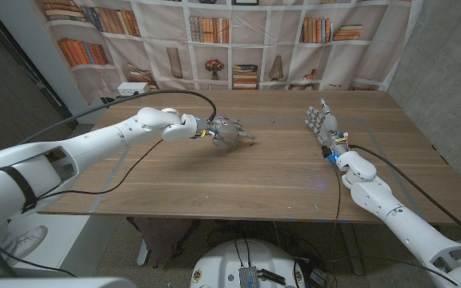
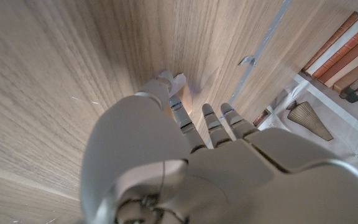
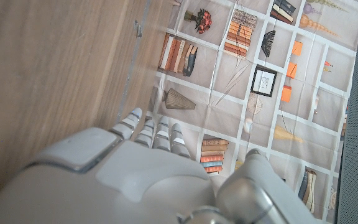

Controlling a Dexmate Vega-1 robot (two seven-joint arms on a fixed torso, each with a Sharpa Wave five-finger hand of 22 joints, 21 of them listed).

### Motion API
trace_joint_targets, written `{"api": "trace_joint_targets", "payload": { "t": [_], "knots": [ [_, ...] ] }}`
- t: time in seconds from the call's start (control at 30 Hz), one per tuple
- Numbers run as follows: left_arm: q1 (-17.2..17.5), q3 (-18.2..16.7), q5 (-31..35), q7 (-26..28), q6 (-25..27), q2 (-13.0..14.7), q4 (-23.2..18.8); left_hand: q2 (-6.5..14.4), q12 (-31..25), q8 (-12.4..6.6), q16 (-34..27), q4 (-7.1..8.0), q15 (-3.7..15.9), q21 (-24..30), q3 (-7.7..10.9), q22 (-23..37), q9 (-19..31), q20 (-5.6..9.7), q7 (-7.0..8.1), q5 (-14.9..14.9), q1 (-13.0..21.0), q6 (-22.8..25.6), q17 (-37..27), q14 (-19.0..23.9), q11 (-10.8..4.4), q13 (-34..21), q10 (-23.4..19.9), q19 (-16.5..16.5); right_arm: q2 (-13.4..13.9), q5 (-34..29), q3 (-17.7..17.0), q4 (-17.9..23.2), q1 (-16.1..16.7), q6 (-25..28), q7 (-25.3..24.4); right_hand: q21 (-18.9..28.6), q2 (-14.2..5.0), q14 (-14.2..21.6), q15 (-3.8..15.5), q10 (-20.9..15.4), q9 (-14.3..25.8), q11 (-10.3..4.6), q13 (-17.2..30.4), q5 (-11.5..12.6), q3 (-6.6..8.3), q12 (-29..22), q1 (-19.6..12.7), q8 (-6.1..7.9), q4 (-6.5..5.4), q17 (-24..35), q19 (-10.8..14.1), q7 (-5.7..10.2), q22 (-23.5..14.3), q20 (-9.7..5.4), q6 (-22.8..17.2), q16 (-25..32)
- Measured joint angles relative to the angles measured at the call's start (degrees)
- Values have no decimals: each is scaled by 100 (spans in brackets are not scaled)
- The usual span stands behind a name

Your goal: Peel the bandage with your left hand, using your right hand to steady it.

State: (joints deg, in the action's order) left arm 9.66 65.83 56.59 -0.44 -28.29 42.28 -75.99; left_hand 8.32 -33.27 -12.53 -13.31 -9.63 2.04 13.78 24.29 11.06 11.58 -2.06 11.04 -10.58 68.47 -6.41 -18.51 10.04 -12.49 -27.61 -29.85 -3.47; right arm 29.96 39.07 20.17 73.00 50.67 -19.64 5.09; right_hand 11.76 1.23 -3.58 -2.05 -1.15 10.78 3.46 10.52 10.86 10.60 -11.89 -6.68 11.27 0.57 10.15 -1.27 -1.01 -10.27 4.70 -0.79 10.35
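Note:
The bandage (image 2: pixel 184 98) is a small tan strip with a white end, lying on the wooden table (image 1: pixel 278 172) left of the middle. My left hand (image 1: pixel 229 134) reaches down over it, and the thumb and a finger pinch it at their tips (image 2: pixel 166 79). In the head view a tan bit of the bandage (image 1: pixel 250 141) shows just past the fingertips. My right hand (image 1: pixel 323 124) stands upright at the table's right side, fingers apart and holding nothing, well away from the bandage. In its own wrist view the right hand (image 3: pixel 148 134) points toward the backdrop.
A cloth backdrop printed with bookshelves (image 1: pixel 238 40) hangs behind the table's far edge. Thin tape lines (image 2: pixel 263 46) run across the wood. A black cable (image 1: pixel 134 156) trails from the left arm over the table's left part. Open wood lies between the two hands.

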Motion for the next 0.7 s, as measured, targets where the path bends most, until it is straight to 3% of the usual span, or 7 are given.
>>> {"api": "trace_joint_targets", "payload": {
  "t": [0.7],
  "knots": [
    [151, -1, 48, 174, 155, 14, -48, 32, -200, 0, -94, 48, 8, 44, -49, 0, 0, 40, -31, 21, 134, 276, -116, 279, 9, -79, -134, -125, -53, 108, -31, -97, -26, -78, 188, 0, -23, 0, 0, 0, 0, 0, 0, 0, 0, 0, -23, 0, -1, 0, 0, 19, 0, 0, 21, 0]
  ]
}}
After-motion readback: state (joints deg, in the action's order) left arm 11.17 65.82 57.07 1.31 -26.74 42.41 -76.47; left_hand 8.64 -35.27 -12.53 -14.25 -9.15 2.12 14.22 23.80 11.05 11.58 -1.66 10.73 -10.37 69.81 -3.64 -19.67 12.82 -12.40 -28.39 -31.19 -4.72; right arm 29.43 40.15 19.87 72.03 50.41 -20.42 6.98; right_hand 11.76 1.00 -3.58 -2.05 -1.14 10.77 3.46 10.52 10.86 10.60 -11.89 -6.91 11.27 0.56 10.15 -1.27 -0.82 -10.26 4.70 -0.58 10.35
